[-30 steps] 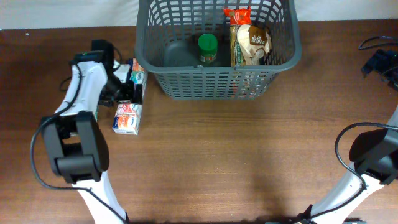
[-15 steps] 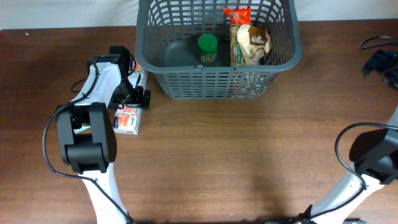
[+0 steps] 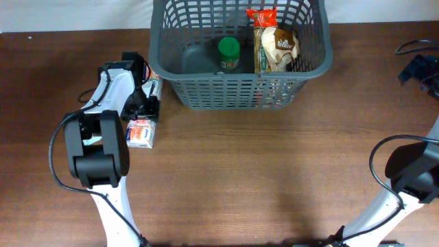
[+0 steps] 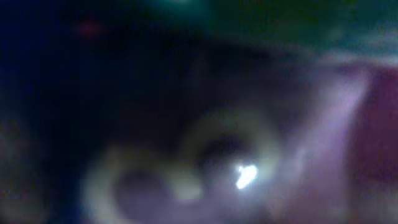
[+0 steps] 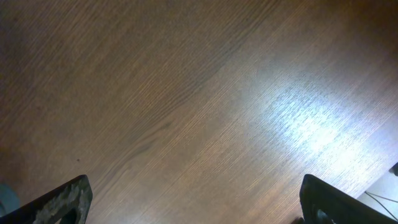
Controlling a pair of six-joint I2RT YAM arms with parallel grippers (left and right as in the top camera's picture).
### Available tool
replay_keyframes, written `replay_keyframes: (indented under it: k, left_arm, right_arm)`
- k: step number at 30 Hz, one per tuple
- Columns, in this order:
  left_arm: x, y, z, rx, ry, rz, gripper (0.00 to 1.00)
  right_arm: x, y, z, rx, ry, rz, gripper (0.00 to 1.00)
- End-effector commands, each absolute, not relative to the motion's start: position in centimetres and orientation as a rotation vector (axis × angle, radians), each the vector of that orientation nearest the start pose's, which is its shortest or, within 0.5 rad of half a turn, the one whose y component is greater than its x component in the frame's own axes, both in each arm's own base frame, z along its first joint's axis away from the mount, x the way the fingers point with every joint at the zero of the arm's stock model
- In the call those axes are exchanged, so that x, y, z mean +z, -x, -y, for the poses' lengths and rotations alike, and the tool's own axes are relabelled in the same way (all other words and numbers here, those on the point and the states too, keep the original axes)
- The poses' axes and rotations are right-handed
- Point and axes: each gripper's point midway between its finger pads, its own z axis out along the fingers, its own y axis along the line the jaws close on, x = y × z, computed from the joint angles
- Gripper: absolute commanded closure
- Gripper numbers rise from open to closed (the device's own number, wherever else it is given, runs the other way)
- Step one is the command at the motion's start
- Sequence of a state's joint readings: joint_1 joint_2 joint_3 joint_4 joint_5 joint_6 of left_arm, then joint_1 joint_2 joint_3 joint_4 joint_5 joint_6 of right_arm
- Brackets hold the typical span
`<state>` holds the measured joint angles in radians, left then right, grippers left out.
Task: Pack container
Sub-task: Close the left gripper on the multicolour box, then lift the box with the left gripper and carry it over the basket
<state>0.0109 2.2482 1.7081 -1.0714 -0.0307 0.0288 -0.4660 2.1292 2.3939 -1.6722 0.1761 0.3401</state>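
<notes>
The container (image 3: 206, 92), a dark grey lattice basket, stands at the back centre of the table. It holds a green-lidded jar (image 3: 228, 53) and a snack bag (image 3: 276, 44). My left gripper (image 3: 142, 105) is down just left of the basket, closing around a long white carton: one end (image 3: 140, 133) shows in front of it, the other peeks out behind. The left wrist view is a dark blur, so its jaws cannot be read. In the right wrist view my right gripper (image 5: 196, 208) stands open over bare wood, nothing between its fingertips (image 5: 65, 199).
The wooden table (image 3: 260, 178) stretches brown in front of the basket. The right arm's base (image 3: 411, 175) sits at the right edge, with dark cables (image 3: 420, 68) at the far right.
My left gripper moved right toward the basket and lowered over the long carton, covering its middle. The right arm has not moved.
</notes>
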Motion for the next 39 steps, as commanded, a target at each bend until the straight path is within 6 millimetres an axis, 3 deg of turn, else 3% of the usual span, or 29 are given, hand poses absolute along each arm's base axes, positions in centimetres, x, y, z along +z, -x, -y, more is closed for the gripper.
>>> replay_keyframes:
  k: [1,3,7,10,13,16,18,22,25,27,29,34,39]
  left_arm:
    - [-2.1,-41.0,-1.7,0.1,0.078,-3.228,0.87]
    - [-2.0,-41.1,-2.2,0.146,0.145,-3.216,0.98]
    - [-0.8,-42.0,-2.4,0.164,0.183,-3.192,0.98]
    - [2.1,-43.8,-3.7,0.248,0.269,-3.12,0.98]
    - [7.5,-46.1,-6.9,0.368,0.555,-2.948,0.98]
    - [14.1,-48.0,-9.6,0.325,0.724,-2.773,0.98]
    - [19.1,-48.6,-11.1,0.301,0.755,-2.656,0.98]
    - [28.2,-48.9,-11.8,0.246,0.75,-2.436,0.98]
    - [34.6,-48.4,-9.5,0.165,0.678,-2.287,0.98]
    - [38.2,-48.2,-6.5,0.098,0.584,-2.207,0.98]
    - [40.5,-48.2,-3.1,0.056,0.475,-2.158,0.98]
    - [42.5,-49.0,6.3,-0.02,0.237,-2.099,0.98]
    - [43.4,-50.4,11.6,-0.026,0.174,-2.011,0.98]
  right_arm:
    - [21.7,-35.9,22.1,-0.306,-1.213,-2.728,0.01]
    - [21.7,-35.9,22.1,-0.306,-1.213,-2.728,0.01]
    - [21.7,-35.9,22.1,-0.306,-1.213,-2.728,0.01]
    - [21.7,-35.9,22.1,-0.306,-1.213,-2.728,0.01]
    - [21.7,-35.9,22.1,-0.306,-1.213,-2.728,0.01]
    - [21.7,-35.9,22.1,-0.306,-1.213,-2.728,0.01]
    - [21.7,-35.9,22.1,-0.306,-1.213,-2.728,0.01]
    - [21.7,-35.9,22.1,-0.306,-1.213,-2.728,0.01]
    - [21.7,-35.9,22.1,-0.306,-1.213,-2.728,0.01]
    - [21.7,-35.9,22.1,-0.306,-1.213,-2.728,0.01]
    - [21.7,-35.9,22.1,-0.306,-1.213,-2.728,0.01]
    - [21.7,-35.9,22.1,-0.306,-1.213,-2.728,0.01]
    - [21.7,-35.9,22.1,-0.306,-1.213,-2.728,0.01]
